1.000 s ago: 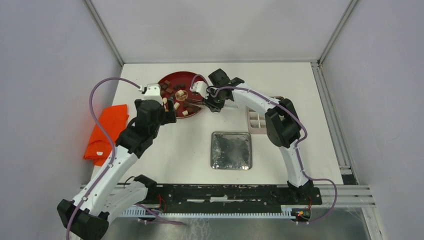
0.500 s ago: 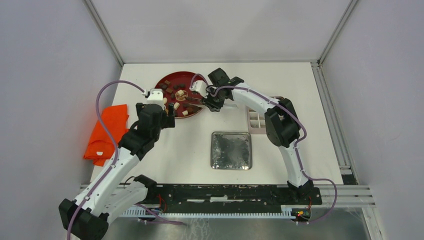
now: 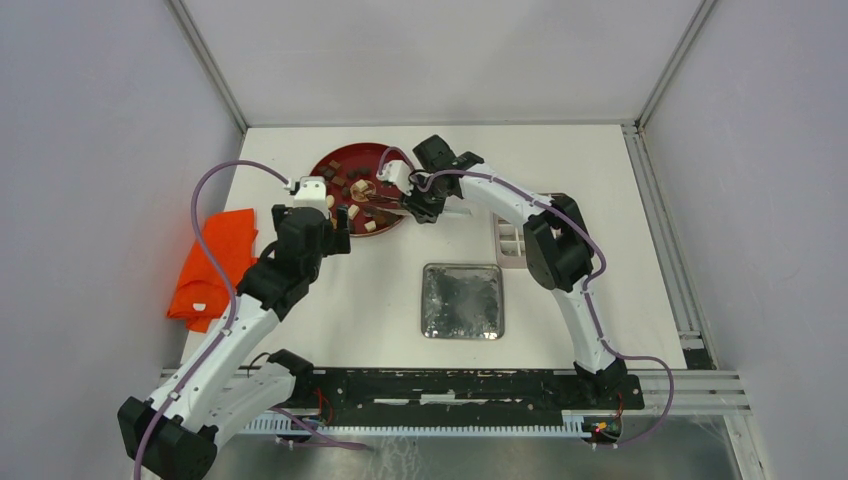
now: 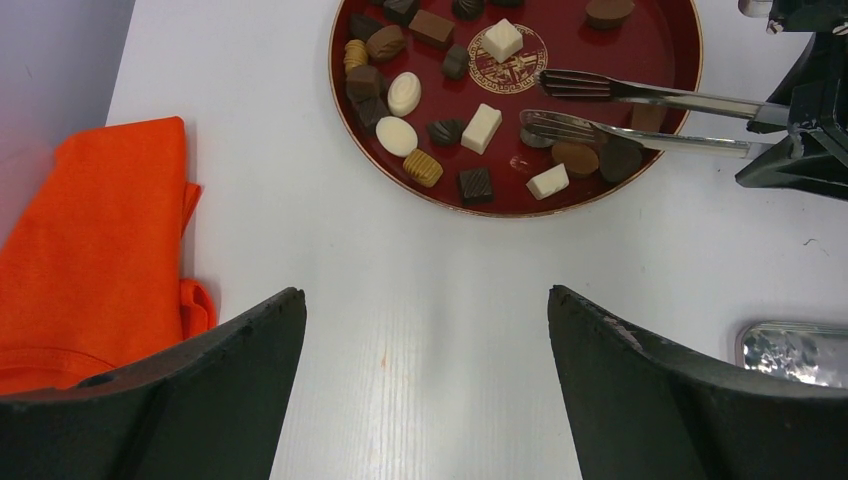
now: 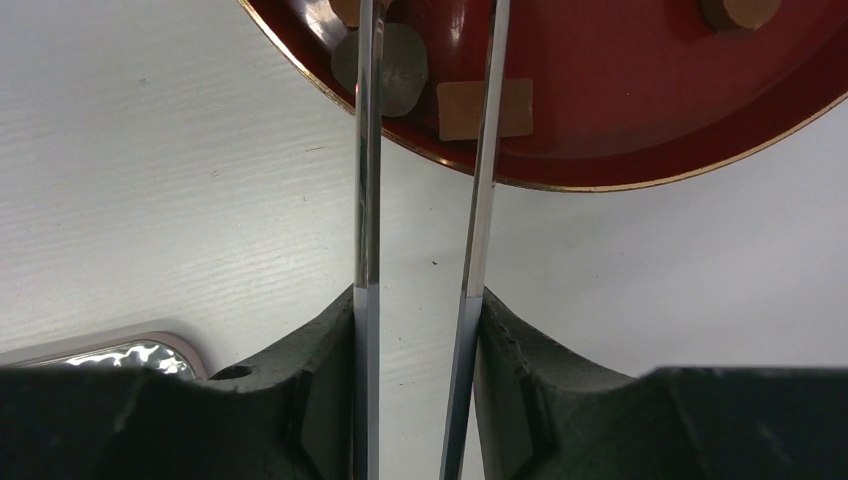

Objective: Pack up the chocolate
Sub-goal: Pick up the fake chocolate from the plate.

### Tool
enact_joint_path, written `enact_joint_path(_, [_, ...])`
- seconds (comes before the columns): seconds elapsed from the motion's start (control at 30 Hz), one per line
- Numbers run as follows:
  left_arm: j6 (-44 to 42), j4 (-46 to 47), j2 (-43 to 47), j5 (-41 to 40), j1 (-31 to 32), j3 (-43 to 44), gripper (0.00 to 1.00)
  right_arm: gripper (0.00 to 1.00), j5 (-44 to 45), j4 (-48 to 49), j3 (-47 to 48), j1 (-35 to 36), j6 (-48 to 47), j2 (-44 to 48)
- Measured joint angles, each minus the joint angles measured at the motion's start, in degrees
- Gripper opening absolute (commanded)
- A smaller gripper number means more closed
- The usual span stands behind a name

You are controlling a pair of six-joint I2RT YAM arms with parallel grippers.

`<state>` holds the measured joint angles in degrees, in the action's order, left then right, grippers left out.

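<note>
- R gripper clamped on metal tongs, one finger pressing each tong arm from outside. Tong arms run out over right side of dark-red plate.
- Tong tips stand apart above plate, bare red btwn them. Lower tip is just beside a round brown piece and a dark one. A light-brown square sits under the arms near the rim.
- The chocolate: all on the plate, approx 20 pcs, dark, light-brown and cream-white, mostly on left half and centre.
- L gripper wide open, holding nothing. It hangs over bare table on near side of plate, chocolate ahead of it and apart from the fingers.
- Gold round emblem at plate centre w/ a white square piece on it; characters too small to read.
- L arm reaches fwd from its base, elbow bent, wrist aimed at plate, orange cloth to its left.
- R arm arcs up and bends left, passing over pale grid box. Silvery square tray lies near side of that.
</note>
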<state>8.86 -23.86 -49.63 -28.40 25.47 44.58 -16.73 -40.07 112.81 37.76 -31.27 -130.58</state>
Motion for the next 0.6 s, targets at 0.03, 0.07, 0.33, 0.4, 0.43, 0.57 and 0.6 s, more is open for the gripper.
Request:
enact_joint_path(0.03, [0.0,0.0,0.0,0.0,0.0,0.0,0.95,0.45,-0.2,-0.1,0.0,0.0,0.0,0.0])
enact_joint_path(0.07, [0.0,0.0,-0.1,0.0,0.0,0.0,0.95,0.45,-0.5,-0.1,0.0,0.0,0.0,0.0])
enact_joint_path(0.33, [0.0,0.0,-0.4,0.0,0.0,0.0,0.95,0.45,-1.2,-0.9,0.2,0.4,0.0,-0.1])
enact_joint_path(0.4, [0.0,0.0,-0.4,0.0,0.0,0.0,0.95,0.45,-1.0,-1.2,0.8,0.4,0.0,-0.6])
enact_joint_path(0.43, [0.0,0.0,-0.4,0.0,0.0,0.0,0.95,0.45,-1.0,-1.2,0.9,0.4,0.0,-0.9])
enact_joint_path(0.57, [0.0,0.0,-0.4,0.0,0.0,0.0,0.95,0.45,-0.4,-1.5,2.0,0.4,0.0,-1.8])
enact_joint_path(0.6, [0.0,0.0,-0.4,0.0,0.0,0.0,0.95,0.45,-0.2,-1.6,2.3,0.4,0.0,-2.0])
